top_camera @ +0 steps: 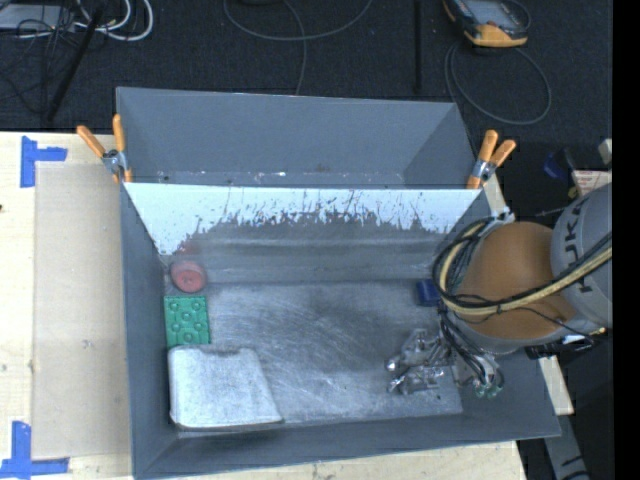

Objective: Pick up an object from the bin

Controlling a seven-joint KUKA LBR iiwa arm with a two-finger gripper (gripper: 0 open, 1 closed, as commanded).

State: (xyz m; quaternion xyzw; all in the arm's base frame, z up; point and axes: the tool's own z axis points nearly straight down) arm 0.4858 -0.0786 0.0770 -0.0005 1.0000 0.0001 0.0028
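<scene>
Here, the grey bin's (280, 138) left holds a white cloth (222, 388), green studded block (187, 320) and pink disc (187, 276), well apart from the pincer (420, 370) at lower right; a small blue piece (427, 291) lies nearer, above it. Whether the pincer is open or holds anything cannot be told.

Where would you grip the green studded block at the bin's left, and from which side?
Probably from straight above, taking the green block across its left and right sides: it lies flat, studs up, with the pink disc and white cloth crowding its two ends.
</scene>
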